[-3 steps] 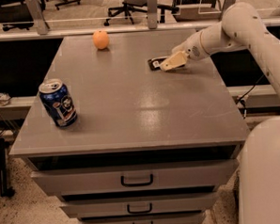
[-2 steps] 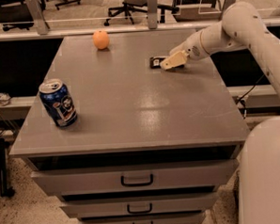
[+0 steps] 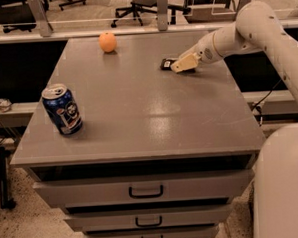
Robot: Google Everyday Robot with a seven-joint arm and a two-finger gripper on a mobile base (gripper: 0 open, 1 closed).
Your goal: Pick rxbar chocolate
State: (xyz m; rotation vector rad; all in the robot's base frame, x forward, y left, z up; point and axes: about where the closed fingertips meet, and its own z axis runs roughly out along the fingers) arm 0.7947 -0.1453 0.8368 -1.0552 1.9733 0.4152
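The rxbar chocolate (image 3: 166,64) is a small dark bar with a white patch. It lies flat on the grey cabinet top (image 3: 138,106) at the far right. Only its left end shows, because my gripper (image 3: 183,64) reaches in from the right at table height and covers the rest. The gripper touches or sits right over the bar's right part. My white arm (image 3: 234,34) stretches from the right edge of the view to it.
A blue soda can (image 3: 62,109) stands near the front left edge. An orange fruit (image 3: 107,42) sits at the far left-centre. Drawers (image 3: 145,190) are below the top. Office chairs stand behind a rail at the back. The robot's white body (image 3: 285,184) fills the lower right.
My gripper has stayed in place over the bar. The bar has shifted slightly right and back; the can and the orange stay where they were.
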